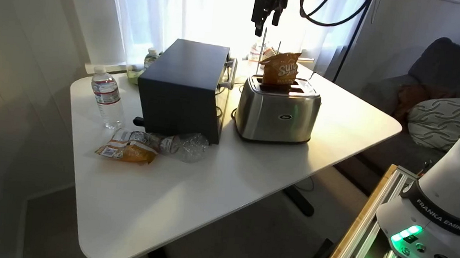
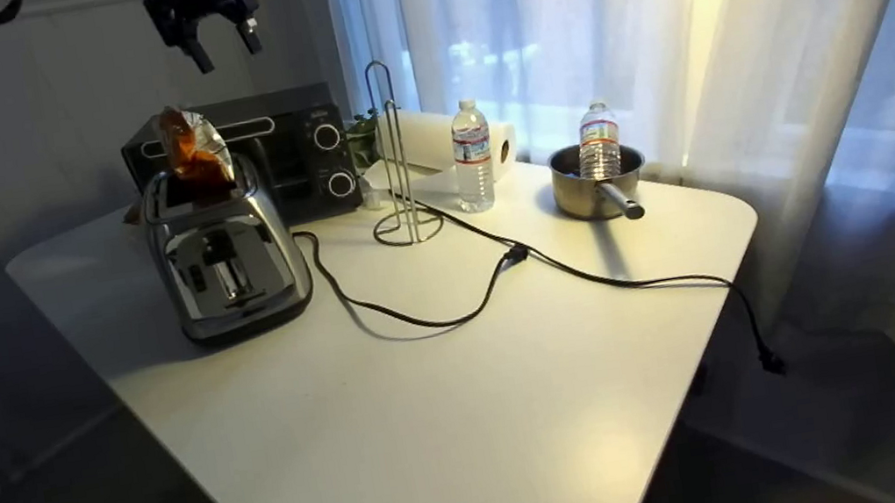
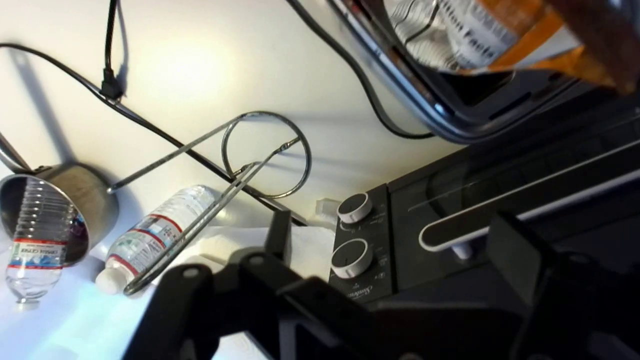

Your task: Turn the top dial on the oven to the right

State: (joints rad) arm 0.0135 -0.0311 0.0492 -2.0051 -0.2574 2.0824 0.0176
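Observation:
The dark oven stands on the white table. Its front, with a handle and two round silver-rimmed dials, shows in an exterior view. The top dial sits above the lower dial. In the wrist view, which looks upside down, the top dial is nearer the jaws than the lower dial. Its mark points toward the brand lettering. My gripper is open and empty, in the air above the oven and toaster, also in an exterior view. Its fingers are apart from the dials.
A silver toaster with an orange snack bag in its slot stands before the oven. A wire stand, a bottle, a paper roll and a pot holding a bottle stand near the dial side. Black cords cross the table.

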